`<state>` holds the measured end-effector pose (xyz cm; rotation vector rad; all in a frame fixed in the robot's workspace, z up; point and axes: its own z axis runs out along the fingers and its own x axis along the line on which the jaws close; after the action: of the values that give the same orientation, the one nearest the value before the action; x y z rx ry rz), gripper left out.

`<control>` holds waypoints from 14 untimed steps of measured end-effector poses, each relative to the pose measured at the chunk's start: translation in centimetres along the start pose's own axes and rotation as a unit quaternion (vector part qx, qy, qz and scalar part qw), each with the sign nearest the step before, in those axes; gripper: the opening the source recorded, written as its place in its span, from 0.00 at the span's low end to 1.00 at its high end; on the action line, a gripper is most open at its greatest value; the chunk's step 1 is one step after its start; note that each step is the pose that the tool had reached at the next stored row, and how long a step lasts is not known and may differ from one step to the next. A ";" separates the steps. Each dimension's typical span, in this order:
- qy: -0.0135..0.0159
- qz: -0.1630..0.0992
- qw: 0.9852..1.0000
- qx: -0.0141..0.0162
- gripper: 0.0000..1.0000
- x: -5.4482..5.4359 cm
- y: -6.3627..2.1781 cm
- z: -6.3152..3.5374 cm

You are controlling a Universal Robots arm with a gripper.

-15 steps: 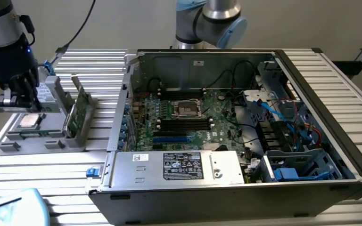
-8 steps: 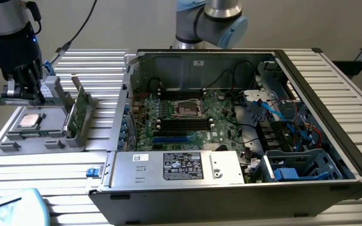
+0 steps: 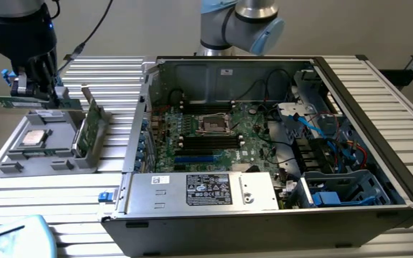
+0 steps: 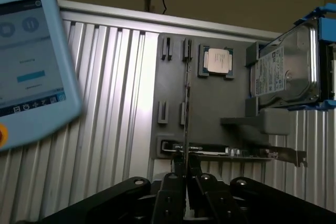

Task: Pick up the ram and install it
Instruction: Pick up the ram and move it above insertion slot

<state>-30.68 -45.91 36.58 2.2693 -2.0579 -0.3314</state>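
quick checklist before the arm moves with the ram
1. Ram gripped: ok. The gripper is shut on the ram.
2. Ram off the tray: ok. It hangs above it.
3. Case open: ok. The board inside is in plain sight.
4. Black slots free: ok.
5. Way to the case: not ok. An upright card stands in the tray between gripper and case and may be in the way.
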 end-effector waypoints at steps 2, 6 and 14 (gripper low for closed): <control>-0.001 0.000 1.000 0.000 0.14 0.0 -0.59 -0.89; -0.003 0.000 1.000 -0.002 0.14 -0.1 -1.73 -2.60; -0.008 -0.001 1.000 -0.008 0.14 -0.1 -3.71 -5.38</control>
<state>-26.00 -45.94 41.13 2.2659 -2.0532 -0.3661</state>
